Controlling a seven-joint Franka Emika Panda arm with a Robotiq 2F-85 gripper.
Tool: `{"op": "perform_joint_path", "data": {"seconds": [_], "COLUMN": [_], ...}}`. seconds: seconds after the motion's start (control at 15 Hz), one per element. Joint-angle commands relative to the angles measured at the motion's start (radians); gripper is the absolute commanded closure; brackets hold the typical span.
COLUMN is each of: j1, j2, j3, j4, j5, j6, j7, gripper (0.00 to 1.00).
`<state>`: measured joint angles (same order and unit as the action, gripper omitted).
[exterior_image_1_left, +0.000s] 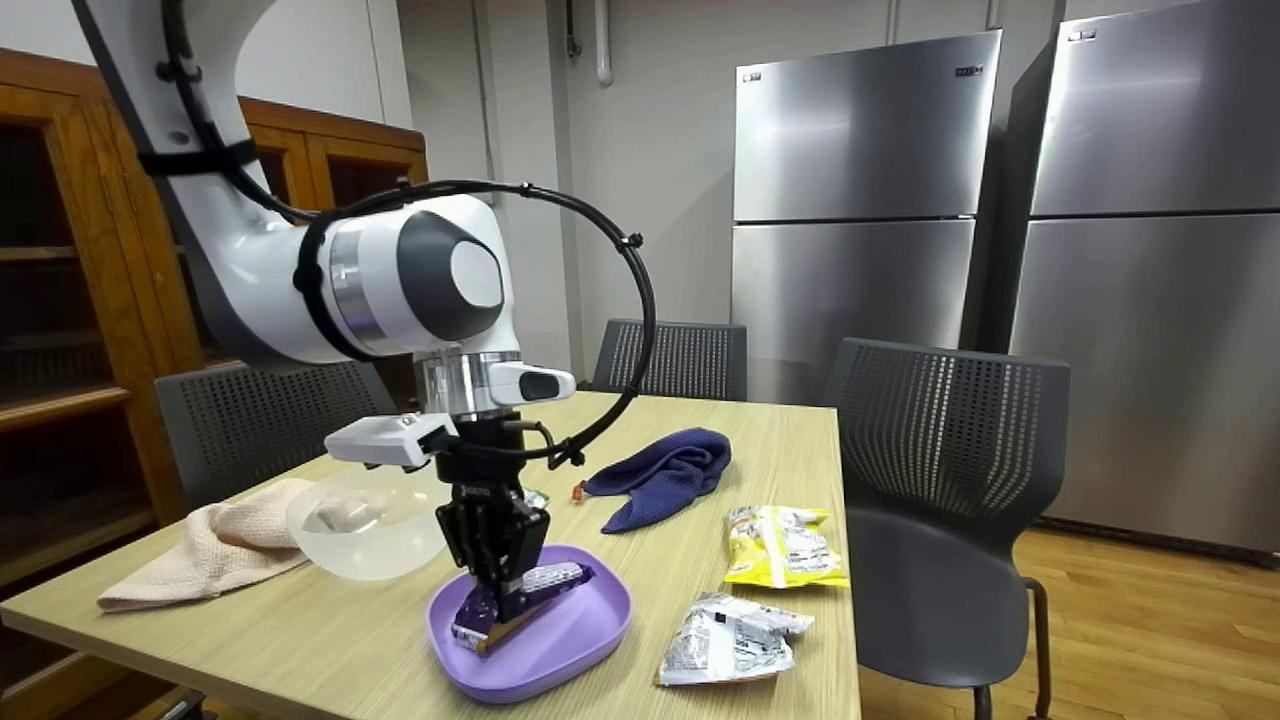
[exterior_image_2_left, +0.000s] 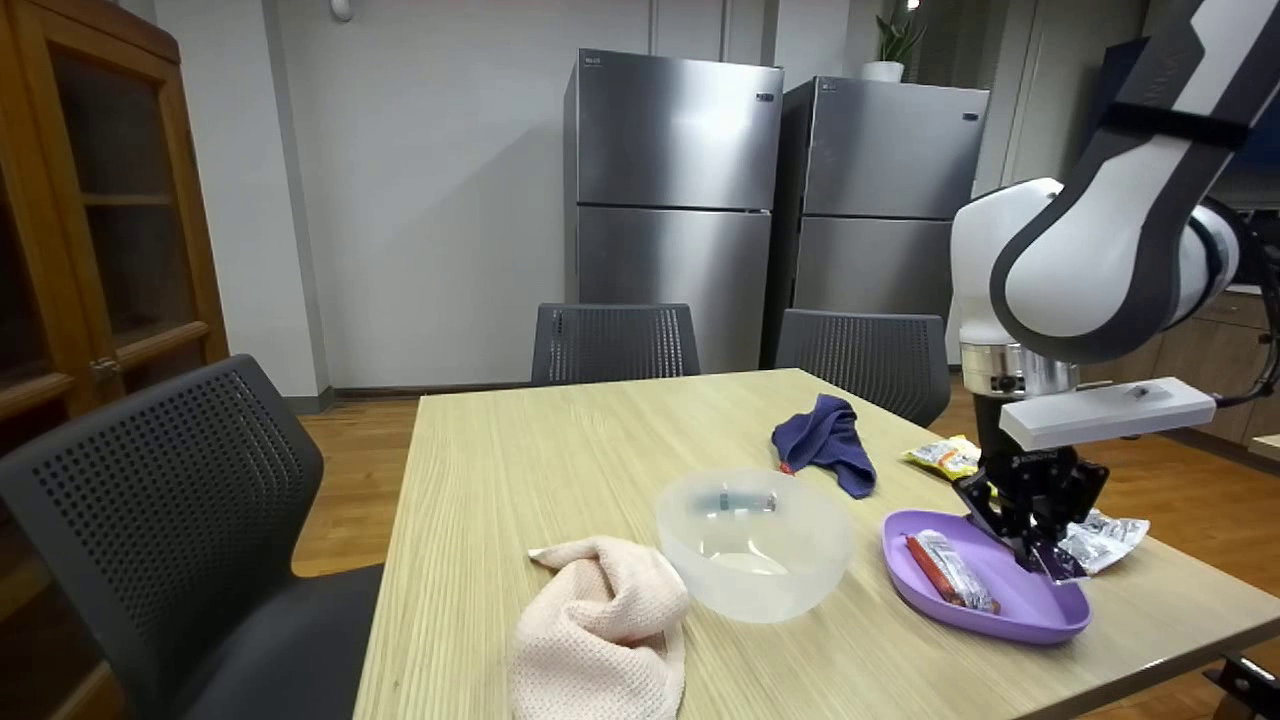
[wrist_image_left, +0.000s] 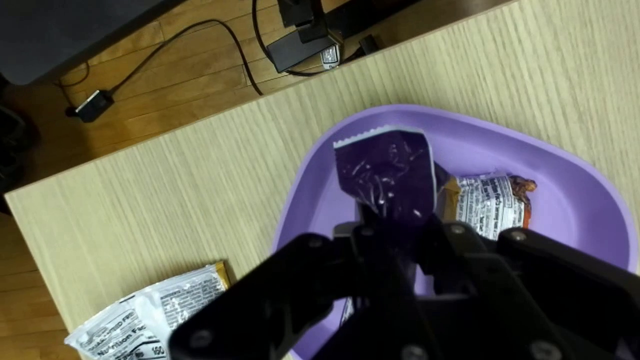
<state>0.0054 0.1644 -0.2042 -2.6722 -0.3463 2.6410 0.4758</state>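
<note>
Being held by gripper (exterior_image_1_left: 507, 602): dark purple packet (wrist_image_left: 387, 172), clamped between fingers.
Lilac plate (exterior_image_1_left: 565, 655) set below, silver bag (exterior_image_1_left: 728, 640) to right.

Brightly lit, claw (wrist_image_left: 391, 231) perhaps blurry

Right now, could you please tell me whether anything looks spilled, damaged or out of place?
No spill or damage stands out; the purple packet in the gripper looks intact where visible. At most, the navy cloth and pink cloth look untidy, lying rumpled on the table.
</note>
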Motion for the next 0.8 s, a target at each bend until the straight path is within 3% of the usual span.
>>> {"op": "perform_joint_path", "data": {"seconds": [0.0,0.27,0.4,0.73], "j1": [-0.002,0.011,0.015,0.023], "j2": [0.074,0.127,0.131,0.052], "j3": [0.005,-0.004,-0.004,-0.021], "j4": [0.07,0.113,0.12,0.095], "j5": [0.03,0.047,0.058,0.047], "j6": [0.008,0.009,0.004,-0.009], "j7": [0.01,0.004,-0.006,-0.003], "gripper": [0.95,0.95,0.55,0.18]}}
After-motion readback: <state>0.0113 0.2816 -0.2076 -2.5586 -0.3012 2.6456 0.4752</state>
